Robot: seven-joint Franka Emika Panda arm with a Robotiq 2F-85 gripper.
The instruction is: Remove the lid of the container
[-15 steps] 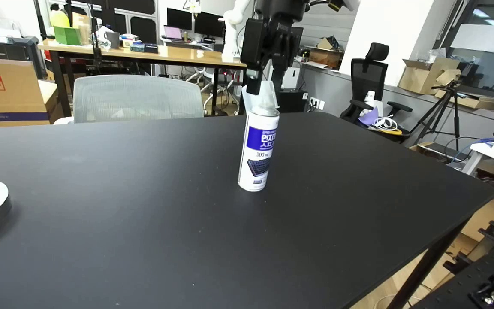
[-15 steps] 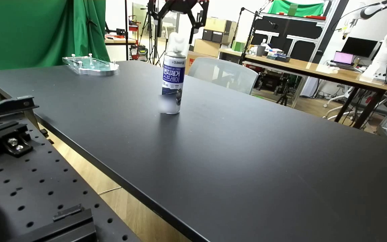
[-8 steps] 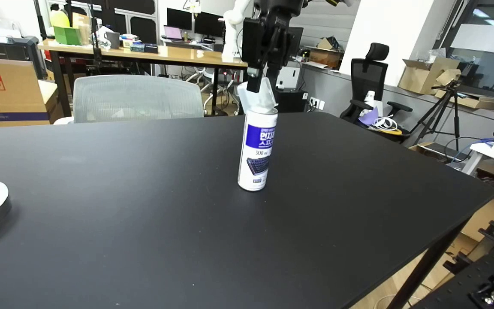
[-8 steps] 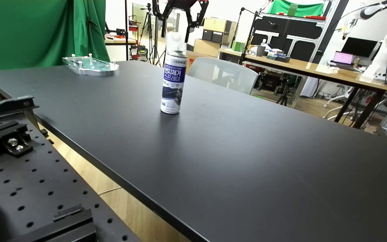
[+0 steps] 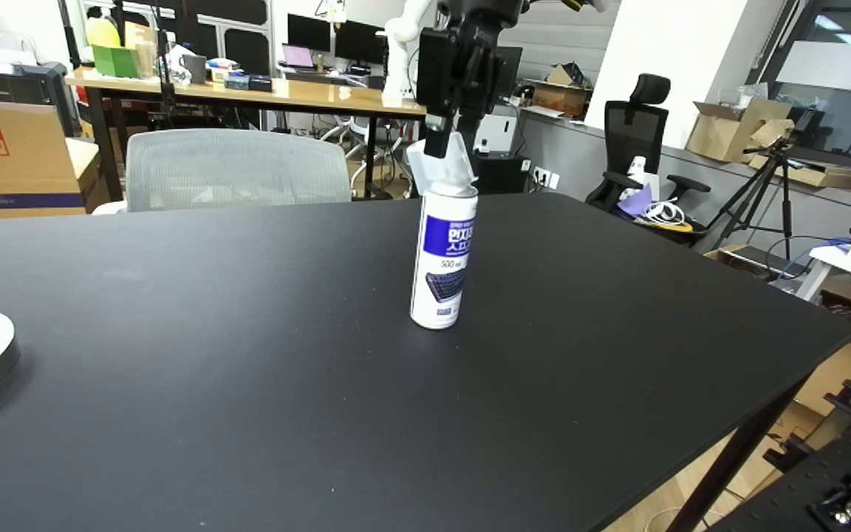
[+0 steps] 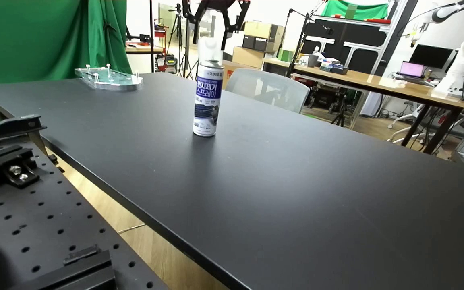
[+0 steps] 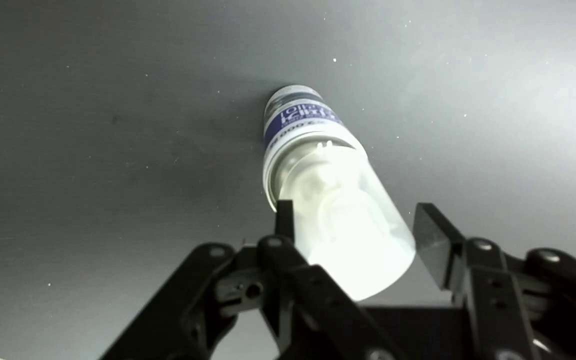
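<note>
"While the claw hangs over the bench, where's the lid?"
"Btwn its jaws, atop the container, which stands approx. upright, in from the bench's far edge in both exterior views."
"Clamped?"
"Jaws apart w/ 1 per side; can't tell if they grip it."

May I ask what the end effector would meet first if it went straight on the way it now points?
Most likely the lid: the end effector points down over the container, jaws open with the lid's top apparently between them, though depth is unclear.
</note>
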